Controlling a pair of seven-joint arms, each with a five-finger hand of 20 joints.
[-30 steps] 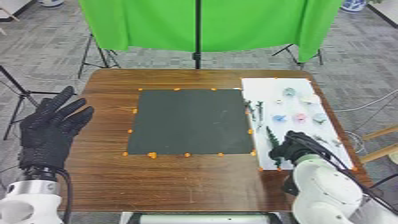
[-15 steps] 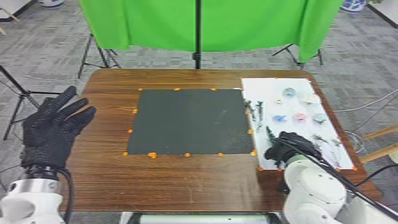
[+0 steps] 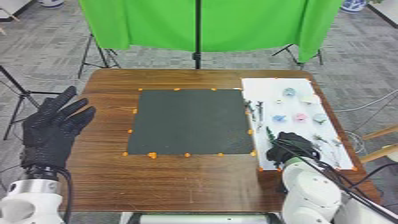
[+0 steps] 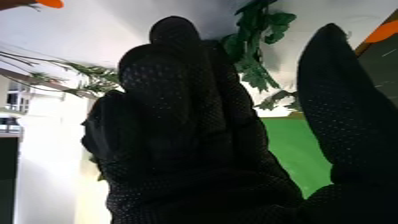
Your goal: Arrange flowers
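Note:
In the head view the right hand (image 3: pixel 291 148) is over the near end of the white board (image 3: pixel 266 90), covering part of a green leafy stem (image 3: pixel 271 135). The right wrist view shows the right hand (image 4: pixel 178 110) with fingers fairly straight and thumb apart; a leafy stem (image 4: pixel 253 45) lies between thumb and fingers, not gripped. Pink (image 3: pixel 300 117) and blue flower heads (image 3: pixel 279 118) rest on the board beyond the hand, with thin green stems (image 3: pixel 259 110) along its left side. The left hand (image 3: pixel 51 132) is open off the table's left edge.
A dark square mat (image 3: pixel 191 122) with orange tabs around it lies mid-table, left of the white board. Wooden table (image 3: pixel 178 185) surrounds both. A green cloth (image 3: pixel 151 25) hangs on a stand behind the table.
The right hand has shifted slightly over the near part of the white board, and its arm has swung a little toward the left. The left hand has barely moved.

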